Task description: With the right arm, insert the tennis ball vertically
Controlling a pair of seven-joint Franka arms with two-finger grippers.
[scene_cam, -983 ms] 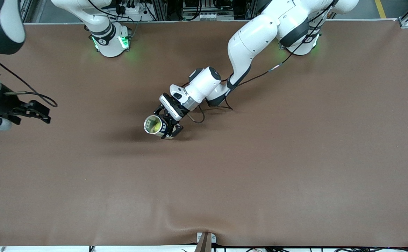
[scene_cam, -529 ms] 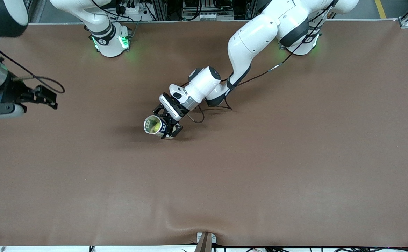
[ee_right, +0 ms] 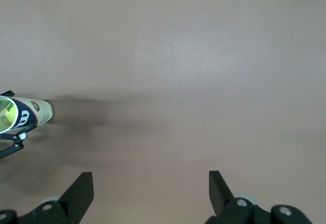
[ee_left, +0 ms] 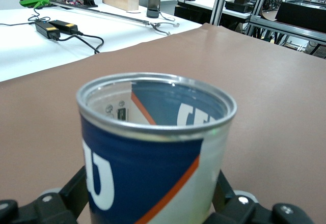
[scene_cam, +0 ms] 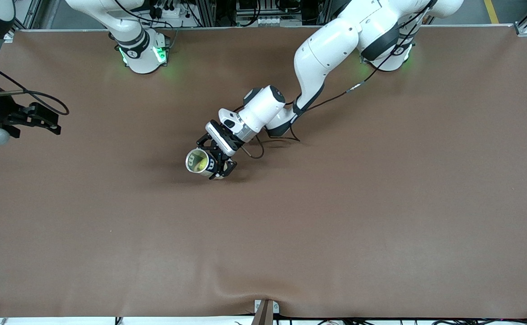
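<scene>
A blue, white and orange can [scene_cam: 198, 161] stands upright near the middle of the table, its mouth open upward. The yellow-green tennis ball [scene_cam: 202, 159] shows inside it. My left gripper [scene_cam: 214, 158] straddles the can low down, one finger on each side of its wall, open. In the left wrist view the can [ee_left: 153, 152] fills the space between those fingers [ee_left: 76, 188]. The right arm's gripper [scene_cam: 46, 119] hangs over the table edge at its own end, open and empty. Its wrist view shows the can [ee_right: 23, 114] far off, with bare mat between its fingers [ee_right: 81, 188].
The brown mat [scene_cam: 335, 203] covers the whole table. A black cable [scene_cam: 254, 151] loops beside the left wrist. A small bracket [scene_cam: 265, 309] sits at the table edge nearest the front camera. Beside the mat stands a white table [ee_left: 30, 51] with cables.
The left gripper's fingers have spread a little off the can, which has stayed upright. The right gripper has drawn back toward its own end of the table, farther from the front camera.
</scene>
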